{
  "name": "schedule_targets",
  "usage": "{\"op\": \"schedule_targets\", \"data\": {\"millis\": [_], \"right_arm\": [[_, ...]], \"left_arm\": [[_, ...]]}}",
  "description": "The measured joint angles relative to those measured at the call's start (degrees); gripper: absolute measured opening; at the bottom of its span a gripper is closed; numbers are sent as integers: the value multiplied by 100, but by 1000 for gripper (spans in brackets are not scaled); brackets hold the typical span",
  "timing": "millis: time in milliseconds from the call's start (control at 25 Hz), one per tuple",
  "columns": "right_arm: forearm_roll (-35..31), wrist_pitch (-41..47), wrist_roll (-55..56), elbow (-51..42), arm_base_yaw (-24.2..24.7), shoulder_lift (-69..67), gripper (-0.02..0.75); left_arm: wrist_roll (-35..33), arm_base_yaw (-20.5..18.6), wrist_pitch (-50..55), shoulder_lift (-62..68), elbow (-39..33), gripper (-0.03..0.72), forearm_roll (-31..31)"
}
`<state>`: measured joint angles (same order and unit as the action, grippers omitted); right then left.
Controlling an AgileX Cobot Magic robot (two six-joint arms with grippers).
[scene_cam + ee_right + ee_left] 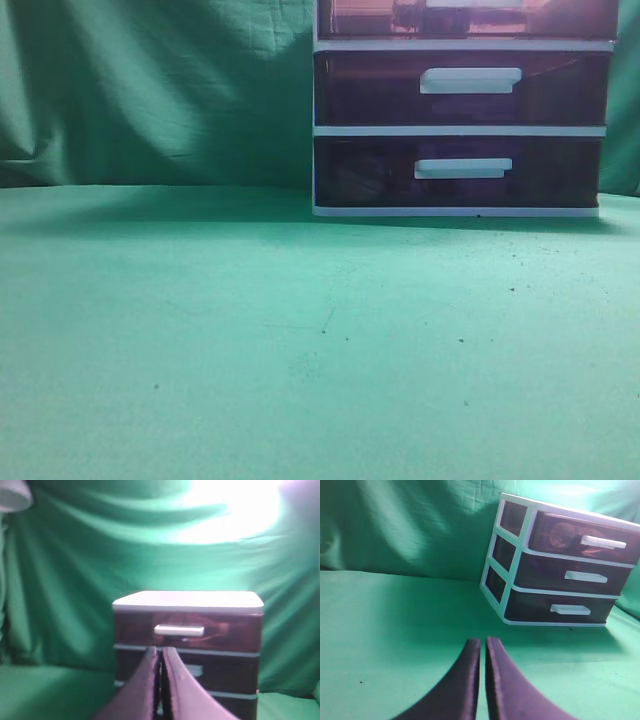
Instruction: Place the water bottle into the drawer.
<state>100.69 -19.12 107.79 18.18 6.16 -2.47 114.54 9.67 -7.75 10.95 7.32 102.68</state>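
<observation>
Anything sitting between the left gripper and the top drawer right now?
Nothing: the left wrist view shows only bare green cloth between the left gripper and the drawer, which is shut.

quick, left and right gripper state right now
Left gripper: closed, fingers nearly touching, holding nothing.
Right gripper: closed, holding nothing, facing the drawer.

You've got one drawer unit (555, 565) on the table (300, 340), three drawers in it, three white handles, and two grippers, left (482, 645) and right (161, 655).
</observation>
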Motion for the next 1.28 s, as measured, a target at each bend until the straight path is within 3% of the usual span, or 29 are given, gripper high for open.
{"op": "schedule_targets", "data": {"millis": [80,160,400,520,600,680,800,1080,1280], "right_arm": [[-572,436,-307,-12,0,0,0],[-1853,777,-1821,-73,0,0,0],[-7100,1741,-7303,-386,-92,0,0],[-9203,3209,-9580,-398,-330,0,0],[-10069,4171,-10847,-421,-420,0,0],[-10540,4793,-11468,-433,-457,0,0],[-10708,5002,-11789,-444,-456,0,0],[-10718,4010,-11898,-1426,-456,276,0],[-10718,3886,-11796,-1947,-456,301,0]], "left_arm": [[0,0,0,0,0,0,0],[0,0,0,0,0,0,0],[0,0,0,0,0,0,0],[0,0,0,0,0,0,0],[0,0,0,0,0,0,0],[0,0,0,0,0,0,0],[0,0,0,0,0,0,0],[0,0,0,0,0,0,0],[0,0,0,0,0,0,0]]}}
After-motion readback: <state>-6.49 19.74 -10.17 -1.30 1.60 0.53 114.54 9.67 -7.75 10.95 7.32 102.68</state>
